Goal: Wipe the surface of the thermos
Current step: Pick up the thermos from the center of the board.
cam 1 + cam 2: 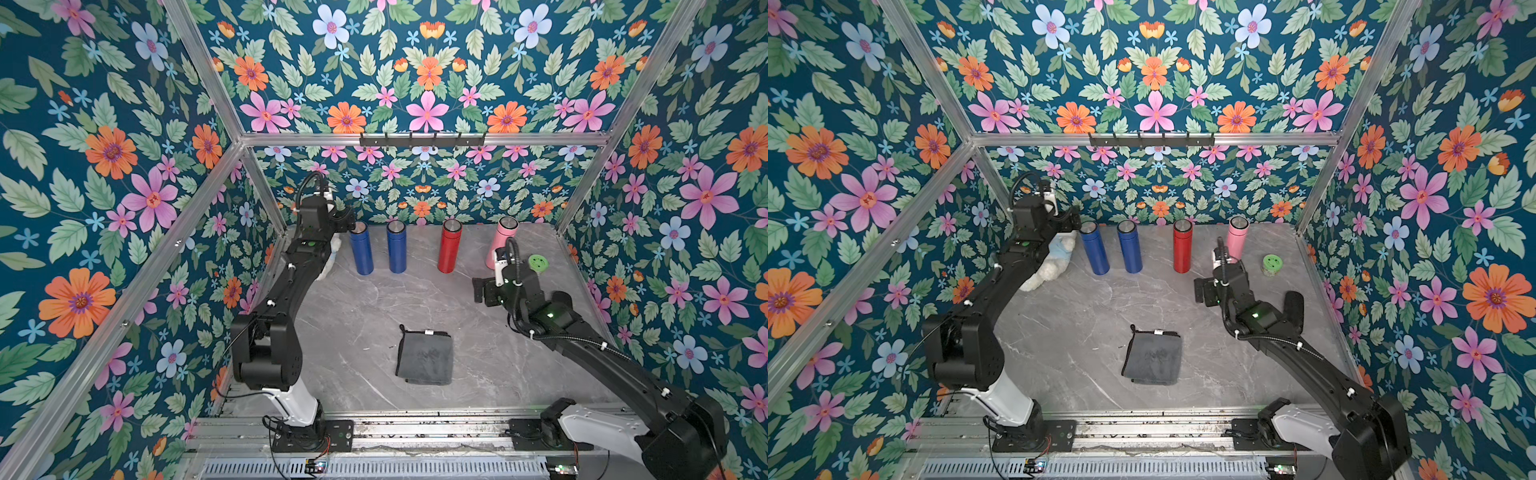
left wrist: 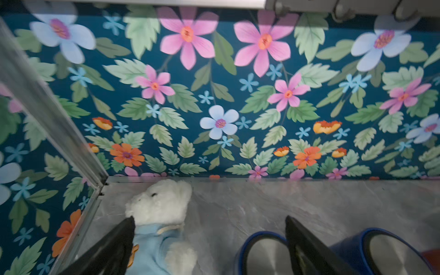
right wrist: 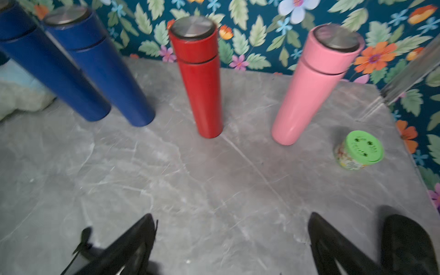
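left gripper [image 1: 348, 219] hovers, jaws apart, by the leftmost thermos [image 1: 361, 253], upper centre-left in a top view. right gripper [image 1: 479, 291] gapes empty mid-right; cloth [image 1: 424, 358] lies low centre.

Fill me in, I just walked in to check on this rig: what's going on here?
Two robot arms are set up to wipe a thermos, but no wiping has begun. The left tool is open by the top of the leftmost blue thermos, gripping nothing. The right tool is open too, empty above bare table in front of the red thermos and pink thermos. The folded grey cloth lies near the front of the table, apart from both tools.
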`<state>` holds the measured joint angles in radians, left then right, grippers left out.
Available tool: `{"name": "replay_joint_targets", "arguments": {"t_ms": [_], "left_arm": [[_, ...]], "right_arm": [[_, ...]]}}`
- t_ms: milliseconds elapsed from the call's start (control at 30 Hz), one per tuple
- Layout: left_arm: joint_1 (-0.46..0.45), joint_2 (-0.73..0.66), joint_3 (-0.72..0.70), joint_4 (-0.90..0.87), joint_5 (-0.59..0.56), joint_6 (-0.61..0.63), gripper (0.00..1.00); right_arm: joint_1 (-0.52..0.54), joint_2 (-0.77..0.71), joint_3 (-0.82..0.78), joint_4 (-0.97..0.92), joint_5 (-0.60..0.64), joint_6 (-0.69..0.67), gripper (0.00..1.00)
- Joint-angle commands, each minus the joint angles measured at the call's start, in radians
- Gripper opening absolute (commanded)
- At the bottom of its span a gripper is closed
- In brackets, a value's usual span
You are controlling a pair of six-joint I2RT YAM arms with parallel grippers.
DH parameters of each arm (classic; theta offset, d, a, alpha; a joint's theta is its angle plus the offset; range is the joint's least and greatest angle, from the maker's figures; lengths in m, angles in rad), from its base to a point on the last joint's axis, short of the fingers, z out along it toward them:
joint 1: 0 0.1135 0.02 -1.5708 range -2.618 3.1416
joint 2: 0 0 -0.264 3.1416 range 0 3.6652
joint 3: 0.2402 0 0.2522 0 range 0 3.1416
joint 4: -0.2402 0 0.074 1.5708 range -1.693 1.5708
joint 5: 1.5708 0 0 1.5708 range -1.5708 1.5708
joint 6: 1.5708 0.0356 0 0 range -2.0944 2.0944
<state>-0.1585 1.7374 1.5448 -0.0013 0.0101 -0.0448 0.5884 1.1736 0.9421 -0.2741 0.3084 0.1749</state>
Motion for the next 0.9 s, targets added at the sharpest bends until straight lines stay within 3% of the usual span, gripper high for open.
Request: {"name": "replay_joint_targets", "arguments": {"t_ms": [0,200,433,867], "left_arm": [[-0.028,0.089,0.145,-0.218,0.024,0.048,0.99],[-0.062,0.277,0.386,-0.418,0.015,0.045,0.99],[-0.065,0.38,0.498,-0.544,0.004,0.045,0.99],[-0.064,0.324,0.367,-0.536,0.024,0.049,0.99]], "right_arm": [[0.092,0.068,0.057,-0.148,0.011,0.084,0.99],[0.23,0.182,0.11,-0.19,-0.004,0.168,0.99],[0.295,0.248,0.107,-0.206,-0.032,0.228,0.99],[0.331,0.316,0.114,-0.221,-0.053,0.276,0.99]]}}
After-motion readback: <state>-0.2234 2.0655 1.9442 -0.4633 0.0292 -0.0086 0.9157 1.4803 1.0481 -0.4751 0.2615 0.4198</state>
